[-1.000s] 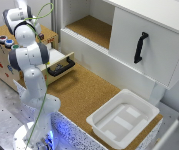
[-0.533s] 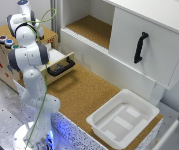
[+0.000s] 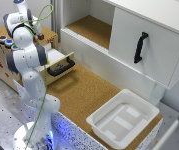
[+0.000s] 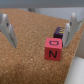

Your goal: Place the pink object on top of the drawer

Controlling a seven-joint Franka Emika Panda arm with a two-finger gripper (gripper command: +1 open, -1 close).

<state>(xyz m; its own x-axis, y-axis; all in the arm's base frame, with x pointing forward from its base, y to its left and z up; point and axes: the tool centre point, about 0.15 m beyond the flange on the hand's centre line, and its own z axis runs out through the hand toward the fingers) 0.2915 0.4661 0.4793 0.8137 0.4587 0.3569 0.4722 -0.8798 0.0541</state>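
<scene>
Sitting free on the speckled cork, the pink object [image 4: 53, 48] rests flat with its lettered face toward us in the wrist view, and nothing is touching it. A darker block [image 4: 60, 31] sits just behind it, touching or nearly so. We see the gripper [image 4: 41, 31] spread wide, one finger [image 4: 7, 29] off to one side and the other well apart on the far side, both clear of the cube.

In the exterior view the cube shows as a small reddish speck [image 3: 40, 36] on top of the drawer [image 3: 24, 52], near the front edge, with three coloured discs [image 3: 5, 41] further toward the exterior view's left. The arm sits about where it did half a second ago, but the gripper has opened wider, so we read this as a release.

We judge the placement done: the cube stands on the cabinet top, close to the front edge, while the pull-out tray with its black bar handle [image 3: 62, 69] hangs open below.
</scene>
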